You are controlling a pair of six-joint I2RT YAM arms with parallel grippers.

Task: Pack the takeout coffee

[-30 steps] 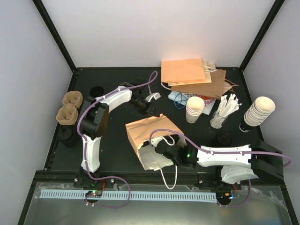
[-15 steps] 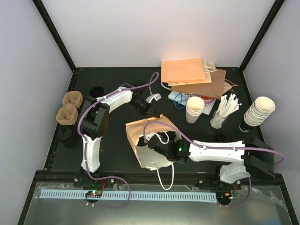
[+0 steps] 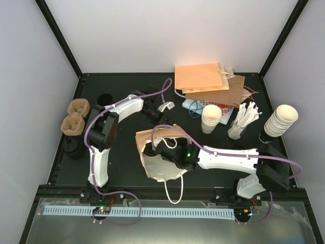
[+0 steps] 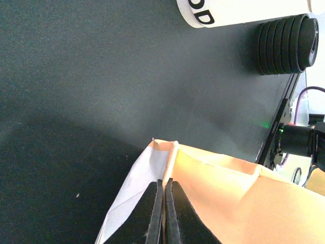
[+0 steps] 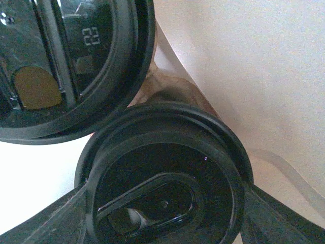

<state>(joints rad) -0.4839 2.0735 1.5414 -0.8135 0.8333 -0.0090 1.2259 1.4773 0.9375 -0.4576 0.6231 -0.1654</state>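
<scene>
Tan paper bag (image 3: 144,136) — white inside, black-lidded takeout coffee (image 5: 167,173), white stacked cups (image 3: 280,121), brown trays (image 3: 75,116), black table (image 3: 127,157)

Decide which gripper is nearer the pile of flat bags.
Left gripper: pinching the open bag's far edge, toward the pile. Right gripper: farther off, gripping a cup inside it.

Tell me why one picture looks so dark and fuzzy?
Right wrist view: the camera is very close to two black lids, so they look dark and soft; the bag's white inside glares. Left wrist view: sharp, evenly lit. Top view: clear, orange bags at the back glow.
</scene>
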